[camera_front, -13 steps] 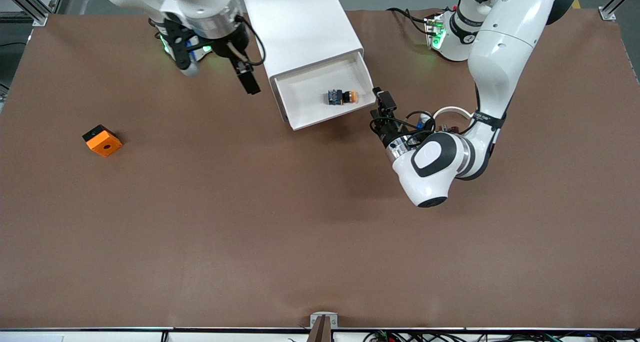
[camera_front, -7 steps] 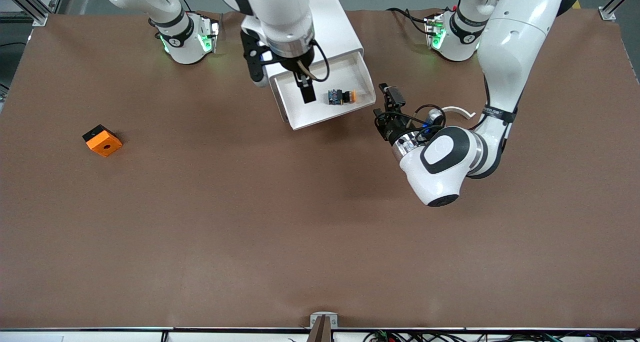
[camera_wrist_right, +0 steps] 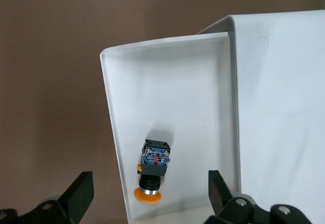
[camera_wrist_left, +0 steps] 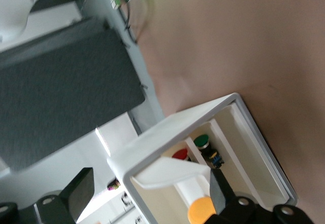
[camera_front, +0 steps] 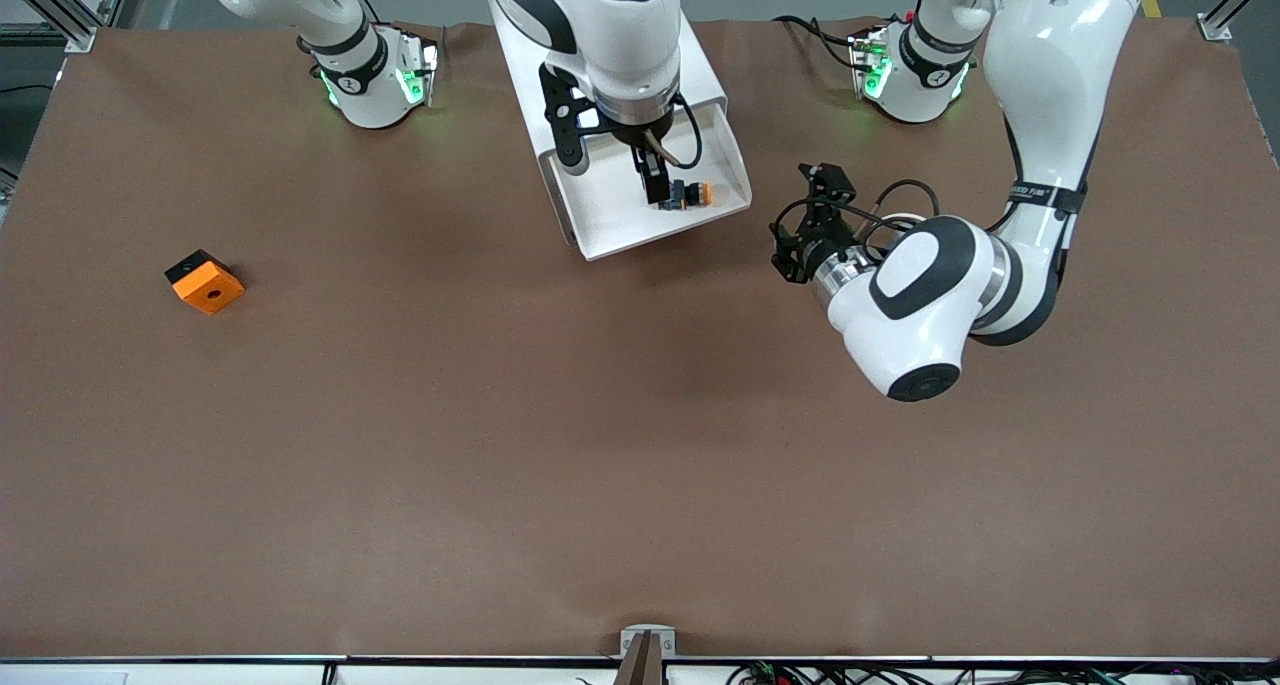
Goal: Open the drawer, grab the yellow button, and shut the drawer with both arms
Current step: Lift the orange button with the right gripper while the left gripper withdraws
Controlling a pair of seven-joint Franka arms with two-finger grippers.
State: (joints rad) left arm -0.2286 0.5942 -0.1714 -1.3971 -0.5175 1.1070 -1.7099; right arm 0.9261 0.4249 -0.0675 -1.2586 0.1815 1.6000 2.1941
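While the brown tabletop [camera_front: 640, 445] spreads wide under both my arms, the biggest thing on it is the white cabinet [camera_front: 600, 55], standing between my two bases, with its top drawer [camera_front: 610, 227] pulled out toward the front camera. My right arm [camera_front: 600, 15] reaches from its base over the top of the cabinet, and my right gripper [camera_front: 615, 165] hangs over the open drawer with its fingers [camera_front: 655, 180] spread wide and nothing between them; in the right wrist view the two finger tips [camera_wrist_right: 76, 193] stand well apart on either side of the drawer's tray [camera_wrist_right: 203, 107]. My left arm [camera_front: 1040, 85] bends down from its base, and my left gripper [camera_front: 805, 220] is well above the tabletop just beside the drawer, toward the left arm's end of the table, fingers also spread and holding nothing, not touching the drawer. Well apart from all this, toward the right arm's end of the table and nearer the front camera than the cabinet, an orange block [camera_front: 205, 281] with a hole in its top sits on the tabletop. Smallest is the button [camera_front: 688, 194]: it lies on its side on the floor of the open drawer, near the drawer's front wall, its orange cap [camera_wrist_right: 148, 195] pointing toward the side wall on my left arm's side and its dark, bluish body [camera_wrist_right: 155, 158] resting flat, right below my right fingers but untouched.
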